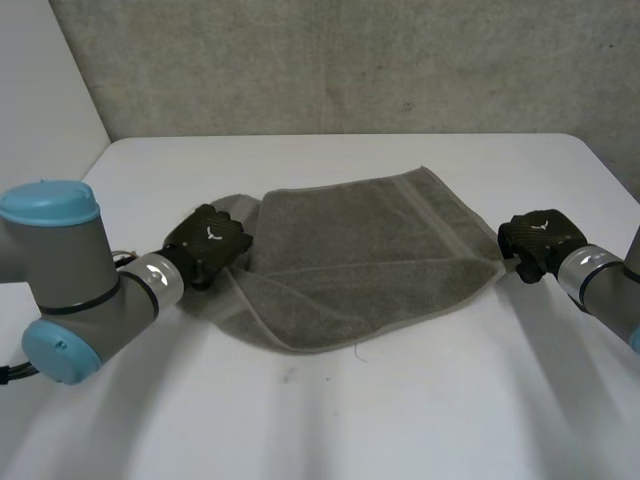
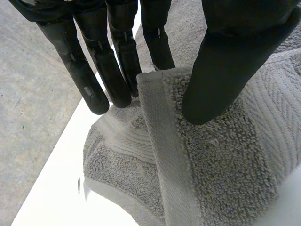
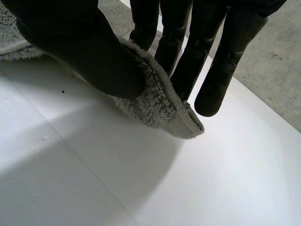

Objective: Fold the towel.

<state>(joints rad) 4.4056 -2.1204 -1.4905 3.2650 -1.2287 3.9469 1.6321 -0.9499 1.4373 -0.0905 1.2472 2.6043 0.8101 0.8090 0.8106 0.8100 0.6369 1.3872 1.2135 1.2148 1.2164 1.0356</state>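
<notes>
A grey terry towel (image 1: pixel 370 255) lies across the middle of the white table (image 1: pixel 400 420), loosely doubled. An upper layer with a flat woven band near its right end sits over a lower layer, whose rounded, hemmed fold sticks out toward the front. Its pile is looped and nubby, and the edges are finished with a smooth stitched hem.

The left hand (image 1: pixel 208 240) is at the towel's left end, at the end of the grey-jointed left arm (image 1: pixel 60 270) with its light-blue caps. In the left wrist view the broad black thumb (image 2: pixel 230 61) presses down on the plush face just inside the hemmed edge. The slim, segmented fingers (image 2: pixel 110 70) stand straight behind that edge, so the cloth (image 2: pixel 225 160) is pinched between thumb and fingers. Below the grip the towel bunches in soft ridges on the table (image 2: pixel 51 188).

The right hand (image 1: pixel 535 242) is at the towel's right edge. In the right wrist view its thumb (image 3: pixel 80 47) lies on top of a towel corner (image 3: pixel 164 108) and the fingers (image 3: pixel 188 61) back it from behind, nipping the fabric. The corner's tip curls down, thick and fuzzy, and stays clear of the smooth tabletop (image 3: pixel 94 165).

A rough grey concrete wall (image 1: pixel 350 60) rises behind the table.
</notes>
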